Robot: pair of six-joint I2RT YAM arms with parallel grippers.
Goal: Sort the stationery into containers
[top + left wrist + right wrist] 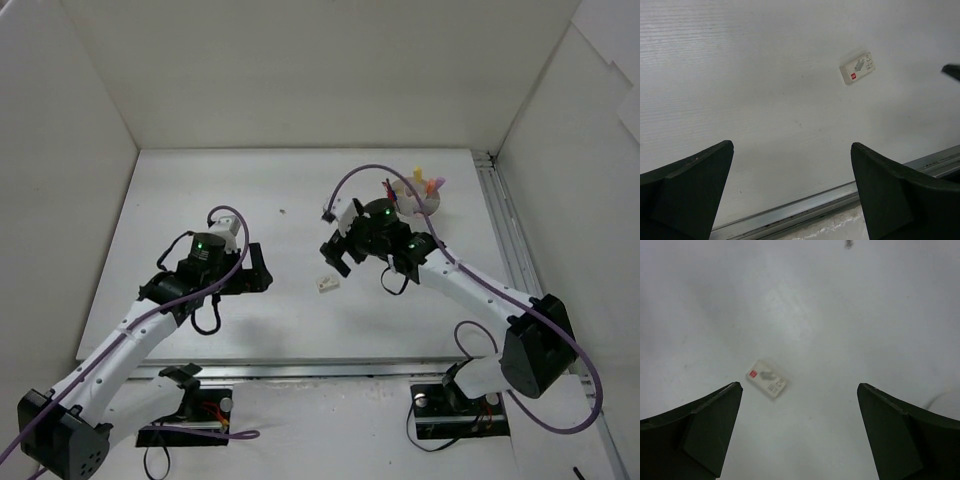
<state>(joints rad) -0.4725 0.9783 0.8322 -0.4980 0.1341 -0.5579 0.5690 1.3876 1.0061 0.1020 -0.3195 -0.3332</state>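
dark fingertips fill the bottom corners of each wrist view. on the left, the left gripper (792,145) is spread wide with nothing between its fingers, hanging over the bare white table (250,190) near the metal rail (805,207) at its front edge. right of it, a small white eraser (327,283) with a red mark on its label lies flat on the table, apart from both arms. the right gripper (365,268) hovers just beside and above it, also splayed wide and empty. its wrist view shows the eraser low between the fingers, untouched. farther right, partly behind that arm, sits the white dish (430,205), with yellow, orange and pink markers (432,185) standing up from it. which compartment holds them is hard to tell.
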